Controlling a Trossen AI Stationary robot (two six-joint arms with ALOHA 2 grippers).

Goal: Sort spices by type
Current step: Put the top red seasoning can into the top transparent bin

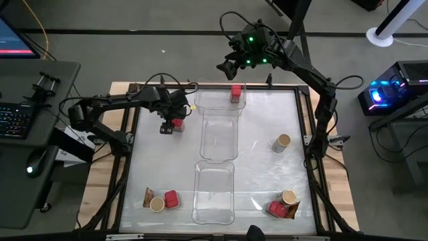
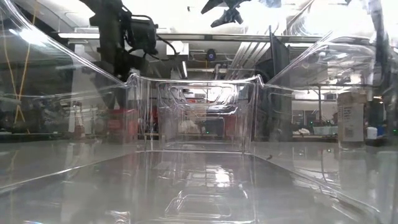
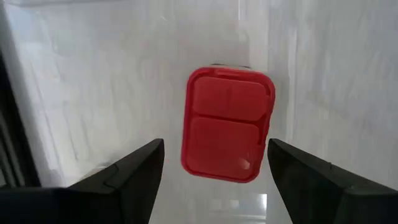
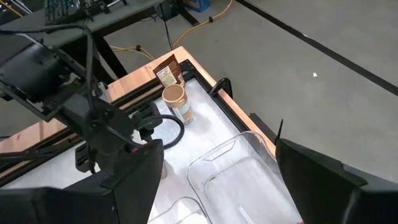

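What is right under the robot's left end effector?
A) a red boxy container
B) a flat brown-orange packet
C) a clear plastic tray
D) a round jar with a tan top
A: the left wrist view shows the red boxy container on the white table between the open fingers of the left end effector, and the high view shows that end effector over it.

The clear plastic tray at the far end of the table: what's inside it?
One red boxy spice container stands inside the far clear plastic tray, at its right end. The rest of that tray looks bare. The right gripper hangs open beyond the table's far edge, covering nothing in the tray.
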